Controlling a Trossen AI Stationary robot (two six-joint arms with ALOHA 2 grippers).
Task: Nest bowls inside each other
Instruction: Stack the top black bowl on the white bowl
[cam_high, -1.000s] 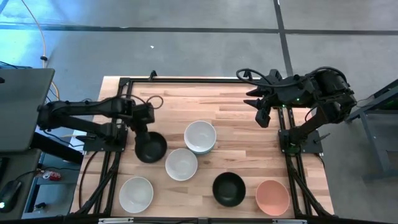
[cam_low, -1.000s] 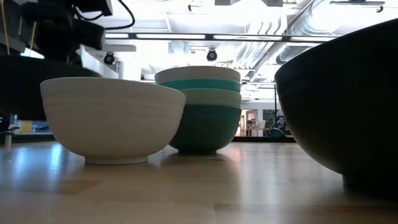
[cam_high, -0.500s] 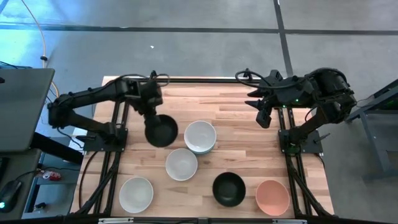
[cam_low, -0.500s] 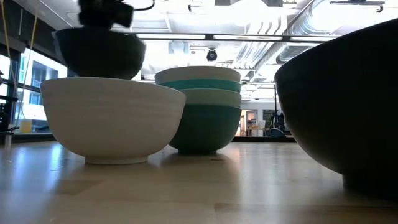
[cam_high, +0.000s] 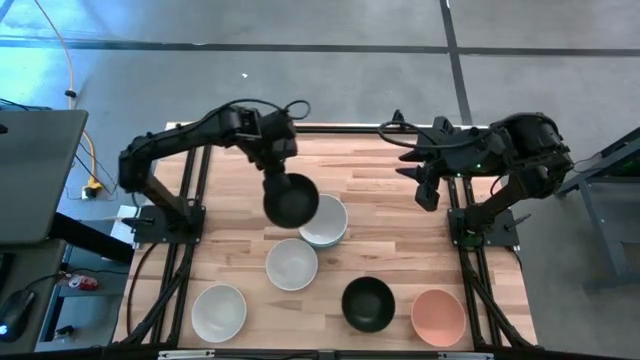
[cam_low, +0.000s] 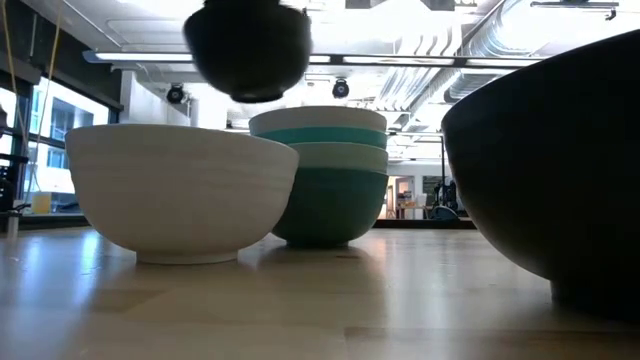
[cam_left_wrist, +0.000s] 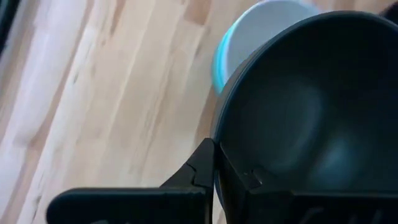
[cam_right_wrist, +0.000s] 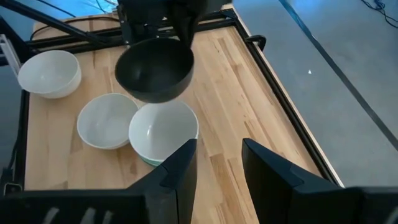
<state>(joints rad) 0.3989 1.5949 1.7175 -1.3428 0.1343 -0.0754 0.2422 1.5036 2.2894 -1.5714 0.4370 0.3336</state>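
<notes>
- Black bowl (cam_high: 291, 199) is hanging above the stack of bowls (cam_high: 325, 222), gripped by the left end effector (cam_high: 277, 157).
- Right end effector (cam_high: 424, 176) is waiting, fingers apart, beside the stack.

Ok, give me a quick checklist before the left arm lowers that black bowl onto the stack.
1. left gripper clamped on the carried black bowl: ok.
2. Bowl lifted clear of the stack: ok.
3. Bowl centred over the stack's top white bowl: not ok, it sits off toward the left arm's side.
4. Top bowl empty: ok.
5. right gripper away from the stack: ok.
6. Neighbouring white bowl out of the way: cannot tell.
</notes>
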